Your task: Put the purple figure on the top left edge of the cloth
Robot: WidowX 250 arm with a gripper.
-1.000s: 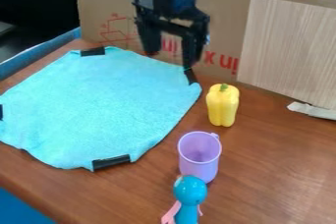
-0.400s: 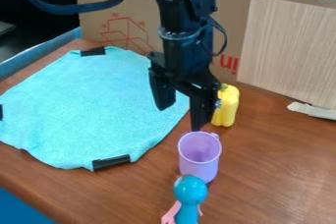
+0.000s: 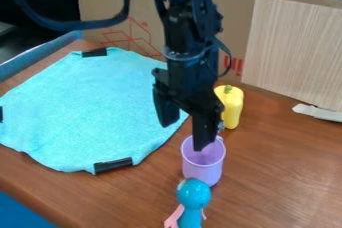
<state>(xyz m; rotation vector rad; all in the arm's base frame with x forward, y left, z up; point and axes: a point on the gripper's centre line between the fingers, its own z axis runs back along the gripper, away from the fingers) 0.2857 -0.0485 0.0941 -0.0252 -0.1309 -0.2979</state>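
Observation:
My gripper [image 3: 184, 135] hangs open over the cloth's right edge, tilted, its left finger above the cloth and its right one in front of the purple cup's mouth. The purple cup [image 3: 204, 167] stands upright on the table with its handle at the back right. Just in front of the cup, a figure [image 3: 193, 194] has a round blue head and pink arms; its lower part is cut off by the view's bottom edge. The light blue cloth [image 3: 87, 107] lies flat on the left, with black strips at its edges.
A yellow pepper [image 3: 232, 107] stands behind the cup, partly hidden by the gripper. A cardboard sheet [image 3: 107, 2] and a wood-patterned panel [image 3: 294, 47] line the back. A whitish strip [image 3: 317, 112] lies at the right.
The arm has come forward and down from the cloth's back right corner to the cup, its gripper staying open. The cup, figure, pepper and cloth have not moved.

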